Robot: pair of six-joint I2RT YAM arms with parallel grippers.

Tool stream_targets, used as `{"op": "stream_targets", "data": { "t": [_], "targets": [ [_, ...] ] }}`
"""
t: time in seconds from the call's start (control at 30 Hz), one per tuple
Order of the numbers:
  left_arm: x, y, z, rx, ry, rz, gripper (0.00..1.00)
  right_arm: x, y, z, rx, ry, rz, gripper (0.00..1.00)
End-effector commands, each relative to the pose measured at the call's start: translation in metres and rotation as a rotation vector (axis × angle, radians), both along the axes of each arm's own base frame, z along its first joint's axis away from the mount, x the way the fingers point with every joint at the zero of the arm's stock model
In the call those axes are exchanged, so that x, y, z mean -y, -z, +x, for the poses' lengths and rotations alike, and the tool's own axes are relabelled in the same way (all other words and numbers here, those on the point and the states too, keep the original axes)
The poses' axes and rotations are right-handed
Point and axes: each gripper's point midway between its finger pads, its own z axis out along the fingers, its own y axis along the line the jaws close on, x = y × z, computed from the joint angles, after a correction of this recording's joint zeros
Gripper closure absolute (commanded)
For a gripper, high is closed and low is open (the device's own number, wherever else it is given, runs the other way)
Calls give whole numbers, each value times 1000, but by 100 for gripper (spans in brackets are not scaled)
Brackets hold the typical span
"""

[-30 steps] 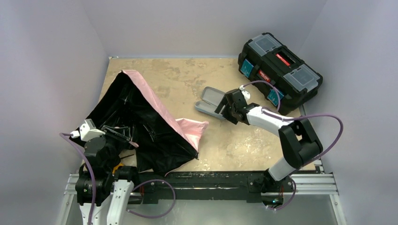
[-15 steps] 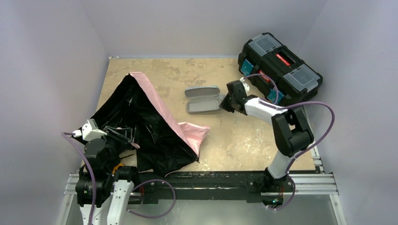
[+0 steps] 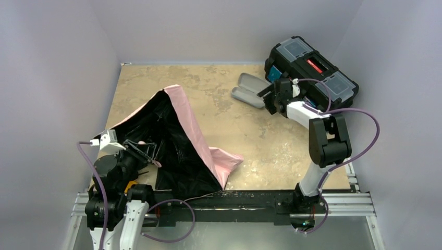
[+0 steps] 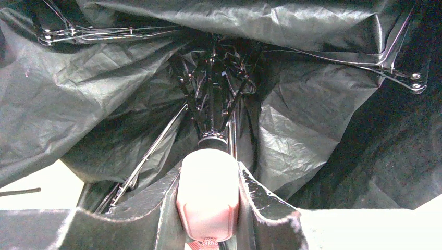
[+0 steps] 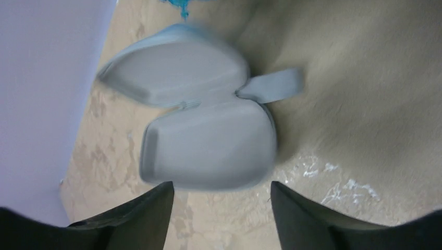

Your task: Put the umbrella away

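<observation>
The umbrella (image 3: 180, 140) lies half open on the left of the table, pale pink outside and black inside. My left gripper (image 3: 136, 147) is shut on its small pink handle (image 4: 208, 192); the black shaft and ribs (image 4: 212, 99) run away from the handle into the black lining. My right gripper (image 3: 271, 99) is open and empty at the far right, just right of the open grey hard case (image 3: 249, 90). The case (image 5: 208, 143) lies just beyond the open fingertips (image 5: 151, 200) in the right wrist view.
A black toolbox (image 3: 311, 73) with a red handle and clear lid compartments stands at the far right corner, close to the right gripper. Purple walls close in the tan table (image 3: 260, 151) on three sides.
The right gripper pushed the grey case from mid-table toward the far right, next to the toolbox. The left gripper moved the handle right and the canopy shifted right and rose.
</observation>
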Motion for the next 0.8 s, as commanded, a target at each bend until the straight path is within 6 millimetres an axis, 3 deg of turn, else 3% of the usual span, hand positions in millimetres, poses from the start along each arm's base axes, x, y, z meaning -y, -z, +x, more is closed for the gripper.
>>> {"op": "stream_targets", "data": {
  "t": [0.0, 0.1, 0.23, 0.37, 0.43, 0.53, 0.63, 0.77],
  "targets": [
    [21, -34, 8, 158, 149, 32, 100, -22, -16, -4, 51, -116, 47, 18],
    [28, -35, 8, 176, 198, 38, 100, -26, -35, -27, 106, -216, -18, 3],
    [41, -35, 11, 198, 270, 18, 100, -41, -65, -54, 182, -373, -16, 1],
    [58, -37, 15, 231, 371, -21, 100, -86, -94, -79, 288, -578, 113, 2],
    [65, -39, 18, 249, 415, -38, 100, -119, -113, -88, 371, -697, 205, 10],
    [75, -39, 23, 268, 474, -64, 100, -167, -123, -93, 398, -841, 252, 16],
    [83, -35, 31, 269, 520, -102, 100, -212, -124, -96, 396, -961, 296, 21],
    [87, -32, 40, 303, 538, -143, 100, -250, -117, -102, 380, -1031, 336, 40]
  ]
}}
